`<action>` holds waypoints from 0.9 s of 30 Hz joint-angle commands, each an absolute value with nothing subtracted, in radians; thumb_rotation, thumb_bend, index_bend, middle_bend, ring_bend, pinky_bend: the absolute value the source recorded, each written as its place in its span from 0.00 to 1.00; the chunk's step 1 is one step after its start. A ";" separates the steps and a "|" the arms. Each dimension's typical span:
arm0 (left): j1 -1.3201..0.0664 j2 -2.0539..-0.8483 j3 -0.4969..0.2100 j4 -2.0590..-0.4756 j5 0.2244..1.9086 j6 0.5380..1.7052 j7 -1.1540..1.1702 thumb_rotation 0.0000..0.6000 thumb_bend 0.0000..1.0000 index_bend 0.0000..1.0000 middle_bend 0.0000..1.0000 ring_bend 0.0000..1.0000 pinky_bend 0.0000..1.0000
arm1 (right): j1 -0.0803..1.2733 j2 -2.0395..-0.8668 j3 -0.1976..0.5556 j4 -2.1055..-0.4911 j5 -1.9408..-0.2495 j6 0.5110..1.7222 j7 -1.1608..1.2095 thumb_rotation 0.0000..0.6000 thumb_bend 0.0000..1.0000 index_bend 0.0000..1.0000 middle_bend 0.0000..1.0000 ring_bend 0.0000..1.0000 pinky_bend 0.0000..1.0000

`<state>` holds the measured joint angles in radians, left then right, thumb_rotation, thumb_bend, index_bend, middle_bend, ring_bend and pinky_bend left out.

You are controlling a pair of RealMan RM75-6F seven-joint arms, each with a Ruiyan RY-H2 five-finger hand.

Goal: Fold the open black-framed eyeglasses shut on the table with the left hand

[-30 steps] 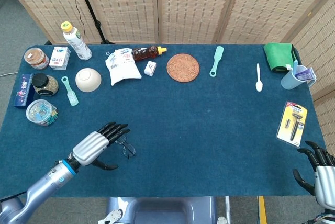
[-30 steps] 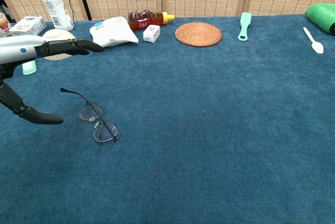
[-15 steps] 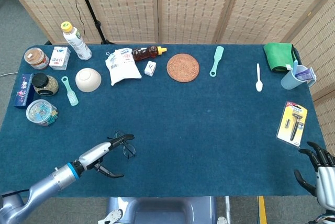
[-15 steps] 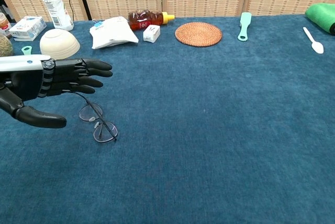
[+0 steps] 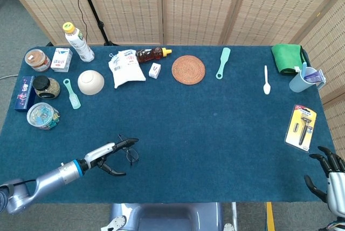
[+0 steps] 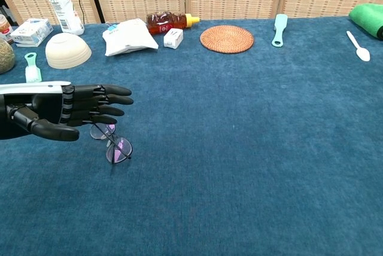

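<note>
The black-framed eyeglasses [image 6: 114, 143] lie on the blue table near its front left, also seen from the head view as eyeglasses [image 5: 131, 155]. My left hand [image 6: 66, 109] reaches in from the left, low over the cloth, with its fingers [image 6: 111, 101] stretched flat above the frame's left end and the thumb below them. One temple is hidden behind the fingers, and I cannot tell whether they touch it. From the head view, the left hand [image 5: 110, 151] lies just left of the lenses. My right hand [image 5: 326, 174] hangs off the front right corner, fingers apart and holding nothing.
A white bowl [image 6: 67, 50], mint scoop [image 6: 32, 67], white pouch [image 6: 128, 36], syrup bottle [image 6: 169, 21] and woven coaster [image 6: 227, 38] line the back. Jars [image 5: 43, 115] stand at the left edge. A razor pack [image 5: 302, 127] lies at the right.
My left hand has sunk lower and come down over the glasses' left temple. The lenses have shifted slightly and now look tilted. The right hand has stayed in place.
</note>
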<state>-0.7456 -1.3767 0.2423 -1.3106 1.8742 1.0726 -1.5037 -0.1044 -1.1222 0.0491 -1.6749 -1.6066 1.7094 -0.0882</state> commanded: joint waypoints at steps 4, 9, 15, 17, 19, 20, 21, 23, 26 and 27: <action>-0.748 -1.428 0.268 -1.229 1.884 1.133 -1.569 0.77 0.14 0.00 0.00 0.00 0.00 | -0.105 -1.122 0.049 -1.676 -1.607 1.711 -0.089 1.00 0.27 0.33 0.21 0.26 0.36; -0.743 -1.456 0.272 -1.192 1.868 1.151 -1.589 0.77 0.15 0.00 0.00 0.00 0.00 | -0.107 -1.120 0.049 -1.678 -1.607 1.713 -0.090 1.00 0.27 0.33 0.21 0.26 0.36; -0.747 -1.484 0.271 -1.164 1.855 1.158 -1.593 0.76 0.14 0.00 0.00 0.00 0.00 | -0.107 -1.119 0.050 -1.680 -1.607 1.713 -0.092 1.00 0.27 0.33 0.21 0.26 0.36; -0.749 -1.493 0.270 -1.155 1.852 1.158 -1.592 0.75 0.15 0.00 0.00 0.00 0.00 | -0.107 -1.118 0.051 -1.681 -1.607 1.714 -0.093 1.00 0.27 0.33 0.21 0.26 0.36; -0.753 -1.503 0.270 -1.145 1.847 1.156 -1.593 0.75 0.15 0.00 0.00 0.00 0.00 | -0.108 -1.117 0.051 -1.682 -1.606 1.714 -0.094 1.00 0.27 0.33 0.21 0.26 0.36; -0.754 -1.507 0.270 -1.141 1.846 1.156 -1.594 0.75 0.15 0.00 0.00 0.00 0.00 | -0.108 -1.116 0.051 -1.682 -1.606 1.714 -0.094 1.00 0.27 0.33 0.21 0.26 0.36; -0.755 -1.512 0.270 -1.135 1.843 1.154 -1.594 0.75 0.15 0.00 0.00 0.00 0.00 | -0.108 -1.116 0.051 -1.683 -1.606 1.714 -0.095 1.00 0.27 0.33 0.21 0.26 0.36; -0.757 -1.522 0.272 -1.125 1.840 1.151 -1.599 0.75 0.15 0.00 0.00 0.00 0.00 | -0.108 -1.116 0.051 -1.683 -1.605 1.714 -0.095 1.00 0.27 0.33 0.21 0.26 0.36; -0.759 -1.535 0.275 -1.112 1.836 1.149 -1.609 0.75 0.15 0.00 0.00 0.00 0.00 | -0.109 -1.115 0.052 -1.684 -1.603 1.714 -0.096 1.00 0.27 0.33 0.21 0.26 0.36; -0.760 -1.539 0.277 -1.106 1.836 1.149 -1.612 0.75 0.15 0.00 0.00 0.00 0.00 | -0.109 -1.115 0.052 -1.684 -1.603 1.715 -0.096 1.00 0.27 0.33 0.21 0.26 0.36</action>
